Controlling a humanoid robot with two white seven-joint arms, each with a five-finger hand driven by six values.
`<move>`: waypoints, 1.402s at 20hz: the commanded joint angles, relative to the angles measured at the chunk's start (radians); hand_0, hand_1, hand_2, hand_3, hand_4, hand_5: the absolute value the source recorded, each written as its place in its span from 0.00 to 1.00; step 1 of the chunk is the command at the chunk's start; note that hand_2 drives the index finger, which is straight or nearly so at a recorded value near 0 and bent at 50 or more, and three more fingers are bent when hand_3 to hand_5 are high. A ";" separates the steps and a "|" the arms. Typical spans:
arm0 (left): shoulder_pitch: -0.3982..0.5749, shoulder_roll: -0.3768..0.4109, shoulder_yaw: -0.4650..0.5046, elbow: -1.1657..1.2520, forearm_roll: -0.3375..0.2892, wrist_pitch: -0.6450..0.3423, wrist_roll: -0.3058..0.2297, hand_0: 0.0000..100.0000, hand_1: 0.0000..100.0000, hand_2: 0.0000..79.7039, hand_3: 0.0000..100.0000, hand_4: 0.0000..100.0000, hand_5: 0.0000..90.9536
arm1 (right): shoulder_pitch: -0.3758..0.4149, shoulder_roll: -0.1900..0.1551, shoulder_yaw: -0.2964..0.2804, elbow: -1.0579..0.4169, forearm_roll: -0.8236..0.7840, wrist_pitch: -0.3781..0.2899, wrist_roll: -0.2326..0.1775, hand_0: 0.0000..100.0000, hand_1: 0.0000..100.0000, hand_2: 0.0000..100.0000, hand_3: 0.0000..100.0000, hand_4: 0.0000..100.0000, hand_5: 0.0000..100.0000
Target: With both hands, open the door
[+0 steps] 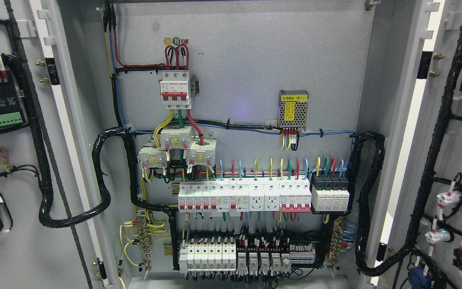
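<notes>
Since both the left door (22,160) and the right door (447,160) already stand swung wide beside the cabinet's wiring (239,200), we judge the opening done — neither hand is in view, their state unknowable — so we simply keep clear.

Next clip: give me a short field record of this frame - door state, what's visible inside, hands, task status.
scene: electrical cabinet seen from the head camera
left door: swung open, inner side with wiring showing
right door: swung open, black cable harness on its inner side
interior: red three-pole breaker upper middle, power supply module to its right, row of white breakers below
robot hands: none in view
task status: both doors already stand open
</notes>
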 commanded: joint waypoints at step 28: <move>-0.052 -0.314 -0.178 0.997 -0.216 -0.317 0.001 0.00 0.00 0.00 0.00 0.03 0.00 | 0.282 0.171 0.176 0.877 0.041 -0.255 -0.005 0.11 0.00 0.00 0.00 0.00 0.00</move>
